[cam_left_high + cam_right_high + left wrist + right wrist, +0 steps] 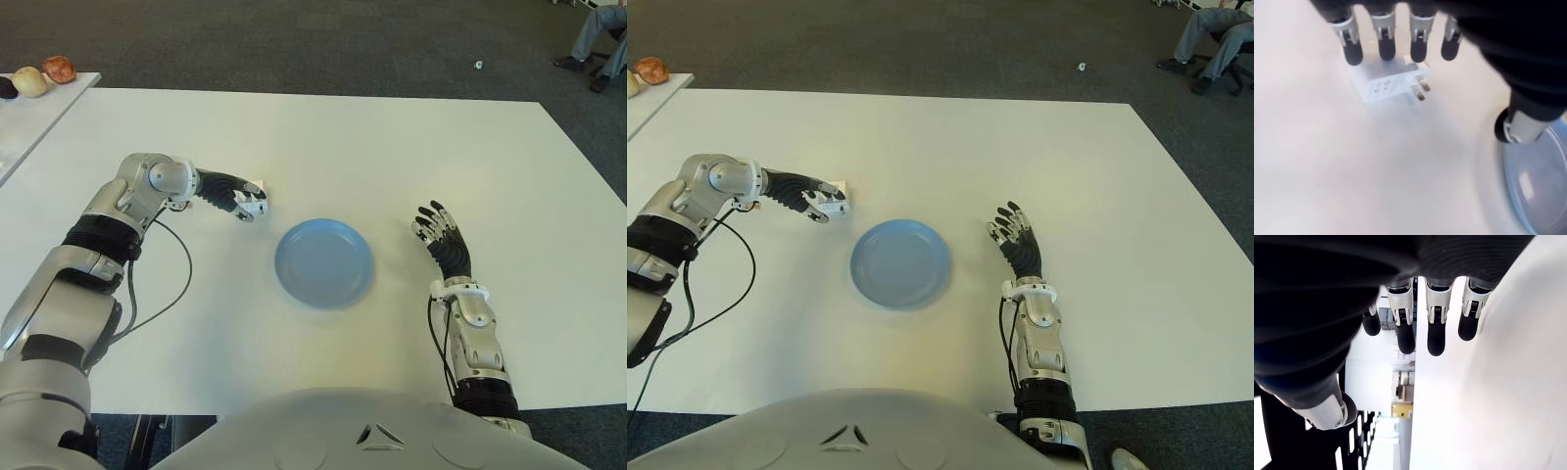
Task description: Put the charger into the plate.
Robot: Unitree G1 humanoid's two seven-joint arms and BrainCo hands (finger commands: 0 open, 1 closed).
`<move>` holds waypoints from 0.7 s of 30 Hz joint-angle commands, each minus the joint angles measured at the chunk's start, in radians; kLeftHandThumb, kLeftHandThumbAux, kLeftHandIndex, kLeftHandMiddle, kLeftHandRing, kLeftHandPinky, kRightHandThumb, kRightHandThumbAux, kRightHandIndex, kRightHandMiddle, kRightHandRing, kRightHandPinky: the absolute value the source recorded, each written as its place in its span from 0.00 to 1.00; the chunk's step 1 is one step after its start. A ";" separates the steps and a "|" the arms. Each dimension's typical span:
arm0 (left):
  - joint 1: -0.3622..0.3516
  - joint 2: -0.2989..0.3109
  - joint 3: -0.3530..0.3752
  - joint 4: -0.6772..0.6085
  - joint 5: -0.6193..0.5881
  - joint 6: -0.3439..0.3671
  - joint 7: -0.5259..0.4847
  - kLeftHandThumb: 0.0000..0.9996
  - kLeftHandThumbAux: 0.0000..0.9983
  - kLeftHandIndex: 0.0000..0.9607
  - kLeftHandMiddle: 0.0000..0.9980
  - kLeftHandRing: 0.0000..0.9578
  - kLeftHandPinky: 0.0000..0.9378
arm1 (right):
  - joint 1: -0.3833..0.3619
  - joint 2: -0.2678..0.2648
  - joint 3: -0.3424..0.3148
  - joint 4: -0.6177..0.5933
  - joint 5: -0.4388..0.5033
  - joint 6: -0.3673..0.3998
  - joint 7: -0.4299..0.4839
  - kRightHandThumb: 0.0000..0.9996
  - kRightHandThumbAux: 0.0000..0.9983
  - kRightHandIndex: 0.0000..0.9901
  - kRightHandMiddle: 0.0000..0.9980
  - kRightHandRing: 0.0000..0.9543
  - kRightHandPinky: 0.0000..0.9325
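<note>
The white table (323, 137) is lying broad and bare around the blue plate (323, 262), with open room on every side of it and the far edge meeting dark carpet (294, 39). The charger (1387, 84) is lying flat on the table at the plate's 10 o'clock, apart from its rim, prongs pointing out sideways. The left hand (247, 199) is hovering over the charger, fingers (1353, 49) spread and gripping nothing, though the eye views are hiding the charger mostly beneath it. The right hand (438, 231) is showing at the plate's 3 o'clock, fingers relaxed and holding nothing. A side table (29, 117) with rounded items (44, 75) is sitting at 10 o'clock, cut off; a seated person's legs (598, 39) are showing at 2 o'clock
</note>
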 commanded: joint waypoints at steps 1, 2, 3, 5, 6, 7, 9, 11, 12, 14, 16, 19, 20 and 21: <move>0.055 -0.007 0.010 -0.021 -0.008 -0.019 0.032 0.00 0.52 0.00 0.00 0.00 0.00 | -0.001 0.000 -0.001 0.005 0.005 0.012 0.002 0.01 0.66 0.04 0.17 0.17 0.15; 0.058 0.002 0.017 -0.035 0.002 -0.056 0.071 0.00 0.52 0.00 0.00 0.00 0.00 | -0.001 0.000 -0.001 0.005 0.004 0.013 0.001 0.02 0.66 0.04 0.17 0.17 0.15; 0.061 0.008 0.022 -0.045 0.010 -0.083 0.100 0.00 0.52 0.00 0.00 0.00 0.00 | -0.001 0.000 -0.001 0.006 0.004 0.013 0.001 0.02 0.66 0.04 0.17 0.17 0.15; 0.066 0.025 0.035 -0.065 0.027 -0.155 0.171 0.00 0.52 0.00 0.00 0.00 0.00 | 0.001 0.000 -0.001 0.007 0.005 0.012 0.002 0.02 0.66 0.04 0.17 0.17 0.15; 0.067 0.028 0.038 -0.066 0.031 -0.172 0.187 0.01 0.51 0.00 0.00 0.00 0.00 | 0.002 -0.001 -0.002 0.007 0.006 0.012 0.003 0.02 0.66 0.04 0.17 0.17 0.15; 0.065 0.033 0.042 -0.066 0.038 -0.202 0.216 0.01 0.51 0.00 0.00 0.00 0.00 | 0.002 -0.001 -0.002 0.007 0.006 0.012 0.003 0.02 0.66 0.04 0.17 0.17 0.15; 0.054 0.040 0.049 -0.058 0.058 -0.256 0.270 0.02 0.50 0.00 0.00 0.00 0.00 | 0.001 0.000 -0.002 0.007 0.005 0.013 0.001 0.02 0.67 0.04 0.17 0.17 0.15; 0.042 0.044 0.052 -0.045 0.076 -0.299 0.314 0.03 0.49 0.00 0.00 0.00 0.00 | 0.001 0.000 -0.002 0.007 0.003 0.016 -0.001 0.02 0.67 0.03 0.17 0.17 0.16; 0.023 0.047 0.051 -0.033 0.095 -0.326 0.347 0.03 0.48 0.00 0.00 0.00 0.01 | 0.000 0.001 -0.002 0.006 0.002 0.020 -0.003 0.01 0.67 0.03 0.17 0.17 0.16; -0.008 0.050 0.048 -0.014 0.122 -0.360 0.392 0.04 0.47 0.00 0.00 0.00 0.02 | -0.001 0.002 -0.002 0.005 0.001 0.026 -0.007 0.01 0.66 0.03 0.17 0.17 0.16; -0.029 0.053 0.045 -0.001 0.149 -0.385 0.433 0.05 0.45 0.00 0.00 0.00 0.03 | -0.002 0.004 -0.002 0.004 -0.001 0.030 -0.012 0.00 0.66 0.03 0.18 0.17 0.17; -0.047 0.056 0.040 0.019 0.182 -0.411 0.485 0.06 0.44 0.00 0.00 0.00 0.03 | -0.003 0.005 -0.001 0.003 -0.003 0.035 -0.017 0.00 0.65 0.03 0.18 0.17 0.17; -0.053 0.055 0.038 0.028 0.192 -0.417 0.501 0.06 0.43 0.00 0.00 0.00 0.03 | -0.003 0.005 0.000 0.003 -0.003 0.038 -0.018 0.00 0.65 0.03 0.18 0.18 0.17; -0.057 0.055 0.036 0.035 0.199 -0.422 0.514 0.06 0.43 0.00 0.00 0.00 0.03 | -0.003 0.005 0.000 0.002 -0.003 0.039 -0.019 0.00 0.64 0.04 0.19 0.18 0.17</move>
